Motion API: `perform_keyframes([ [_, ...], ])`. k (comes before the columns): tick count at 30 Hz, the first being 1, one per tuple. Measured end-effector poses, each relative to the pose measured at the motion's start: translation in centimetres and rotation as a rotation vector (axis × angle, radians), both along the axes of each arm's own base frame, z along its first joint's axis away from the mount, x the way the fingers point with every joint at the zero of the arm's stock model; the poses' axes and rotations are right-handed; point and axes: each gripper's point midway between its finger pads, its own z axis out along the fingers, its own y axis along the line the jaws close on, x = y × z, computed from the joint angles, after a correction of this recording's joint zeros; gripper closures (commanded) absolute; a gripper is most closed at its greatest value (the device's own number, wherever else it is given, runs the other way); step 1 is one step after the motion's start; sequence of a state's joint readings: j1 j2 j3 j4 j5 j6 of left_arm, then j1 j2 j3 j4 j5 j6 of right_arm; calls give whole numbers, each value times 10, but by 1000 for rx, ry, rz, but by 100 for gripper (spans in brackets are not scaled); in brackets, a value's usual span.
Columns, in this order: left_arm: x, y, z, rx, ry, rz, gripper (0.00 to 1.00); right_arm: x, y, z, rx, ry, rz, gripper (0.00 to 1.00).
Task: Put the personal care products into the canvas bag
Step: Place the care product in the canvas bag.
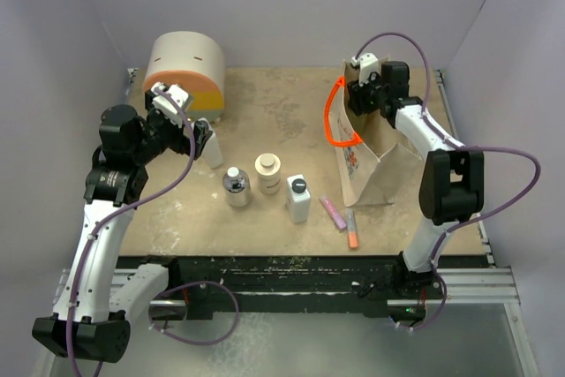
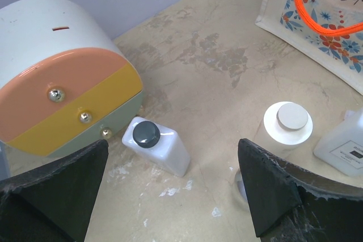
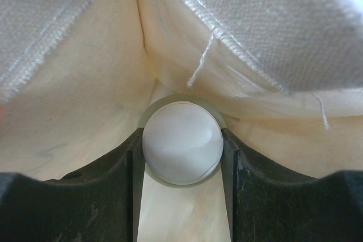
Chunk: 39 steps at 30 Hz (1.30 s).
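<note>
At 3 o'clock on the bench (image 1: 265, 103) in the overhead view, the canvas bag (image 1: 371, 165) stands upright, with its orange handle (image 1: 335, 125) drooping on the 9 o'clock side. The right fingers (image 3: 113, 185) reach down through the bag's open mouth. They are opening on either side of the green bottle (image 3: 181, 143) at its pale cap, so the bottle sits inside the bag between the cloth walls. The left fingers (image 2: 266, 185) are spread wide and released, hovering above a white bottle with a black cap (image 2: 153, 143). This bottle sits just beside the drawer box (image 2: 57, 83) at 10 o'clock. Near the bench centre stand the clear-grey bottle (image 1: 236, 187), the cream jar (image 1: 268, 172) and a second white bottle (image 1: 298, 199), all apart from the bag. At 4 o'clock from these lie a pink stick (image 1: 333, 212) and an orange stick (image 1: 352, 237).
</note>
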<state>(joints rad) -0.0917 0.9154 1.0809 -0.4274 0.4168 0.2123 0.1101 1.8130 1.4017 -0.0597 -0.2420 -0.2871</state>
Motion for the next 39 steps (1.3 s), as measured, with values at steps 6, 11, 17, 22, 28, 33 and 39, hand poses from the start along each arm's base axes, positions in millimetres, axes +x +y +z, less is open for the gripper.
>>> perform_keyframes([
  [6, -1, 0, 1, 0, -2, 0, 1, 1, -5, 3, -23, -3, -18, 31],
  [11, -1, 0, 1, 0, -4, 0, 1, 6, -8, 29, -34, -59, -28, 27],
  [17, -2, 0, 0, 0, 2, 1, 1, 0, -10, 73, -31, -123, -31, 18],
  [22, -2, 1, 1, 1, -1, 5, 1, -13, -12, 112, -27, -184, -37, 17],
  [28, -2, 5, 2, 6, -6, 30, 1, -41, -18, 169, -49, -265, -30, 16],
  [33, -1, 8, 1, 10, -5, 46, 1, -78, -7, 222, -36, -353, 65, 15],
  [39, -1, 9, 0, 12, 0, 55, 1, -133, 52, 242, -45, -391, 309, 13],
])
